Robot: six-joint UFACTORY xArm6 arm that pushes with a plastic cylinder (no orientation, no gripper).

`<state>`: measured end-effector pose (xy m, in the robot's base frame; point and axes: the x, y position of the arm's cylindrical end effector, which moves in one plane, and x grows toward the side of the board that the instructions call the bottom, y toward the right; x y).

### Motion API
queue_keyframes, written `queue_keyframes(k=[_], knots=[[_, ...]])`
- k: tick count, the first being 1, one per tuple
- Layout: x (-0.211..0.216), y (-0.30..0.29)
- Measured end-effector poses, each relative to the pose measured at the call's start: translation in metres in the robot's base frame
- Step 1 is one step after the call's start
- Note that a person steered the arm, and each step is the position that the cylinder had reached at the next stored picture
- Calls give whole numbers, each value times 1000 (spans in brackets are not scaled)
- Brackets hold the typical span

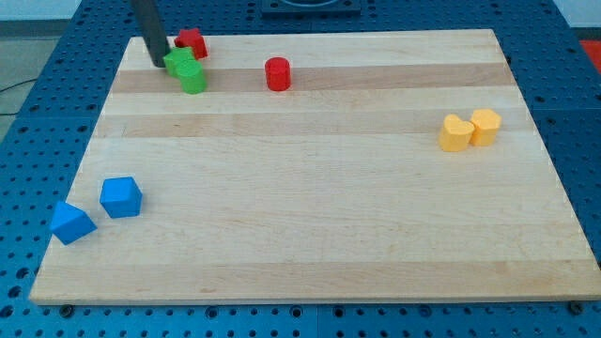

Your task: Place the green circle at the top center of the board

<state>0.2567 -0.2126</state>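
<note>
Up at the board's [310, 235] top-left corner, my tip [161, 64] rests on the wood, touching or all but touching the left side of a green block [178, 62]. It is a bare rod, so nothing opens or clamps; it can only shove.

Two green blocks sit there pressed together: the one at my tip and a second, rounder one, which I take for the green circle [193, 79], just below and right of it. Their shapes are hard to tell apart from here. A red block [192, 42] sits just right of my tip, above the greens, close to the top edge. A red cylinder [277, 73] stands farther right of the circle, between it and top centre. Two yellow blocks [470, 130] lie well off to the right, two blue blocks [99, 208] well below at the left edge.

I judge the push is only starting: the circle is far left of its goal. Next I need a rightward push on the circle alone, slipping it free of its green neighbour and steering above the red cylinder.
</note>
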Motion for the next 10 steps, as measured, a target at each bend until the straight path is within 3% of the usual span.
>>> queue_keyframes(k=[2,3,4,5,7,8,10], knots=[[89,115],[141,66],[167,89],[126,128],[104,251],[128,253],[51,259]])
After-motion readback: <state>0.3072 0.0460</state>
